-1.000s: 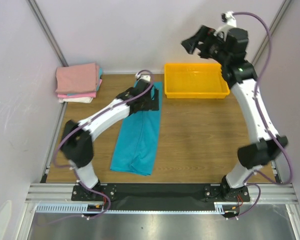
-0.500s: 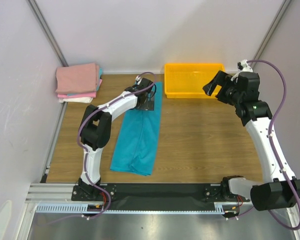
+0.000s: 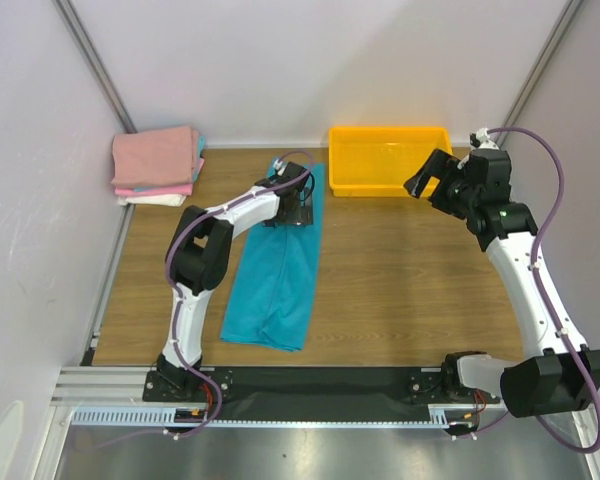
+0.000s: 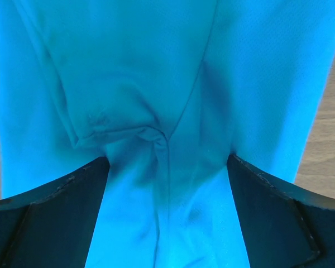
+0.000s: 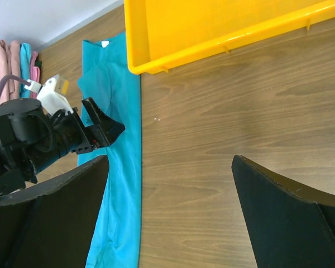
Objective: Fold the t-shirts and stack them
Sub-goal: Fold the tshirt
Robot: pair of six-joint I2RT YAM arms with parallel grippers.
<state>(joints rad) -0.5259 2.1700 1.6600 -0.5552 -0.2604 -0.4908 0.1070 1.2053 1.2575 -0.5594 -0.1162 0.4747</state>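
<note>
Teal-blue cloth t-shirt [image 3: 275, 275] lies as a long strip centre-left in the top view. Left gripper [image 3: 298, 208] is at its upper end; only the left wrist view shows the jaws spread wide over puckered cloth. Right gripper [image 3: 427, 180] is open by the right end of the yellow plastic tray [image 3: 392, 190]. Only the right wrist view catches the white neck label [image 5: 105, 43]. Folded pink-and-white shirt stack [image 3: 157, 165] sits upper left.

Between the wide-spread fingers [image 4: 56, 218] of the left gripper [image 4: 167, 162] lies only the flat teal-blue cloth t-shirt [image 4: 167, 72], with a low pucker just ahead of the tips; nothing upright blocks that gap. Between the parted fingers [image 5: 290, 218] of the right gripper [image 5: 170, 159] is bare brown wooden table [image 5: 212, 139]. Ahead of them stands the yellow plastic tray [image 5: 201, 28]; out past one finger, the left arm's black wrist [image 5: 72, 137] hangs over the shirt
</note>
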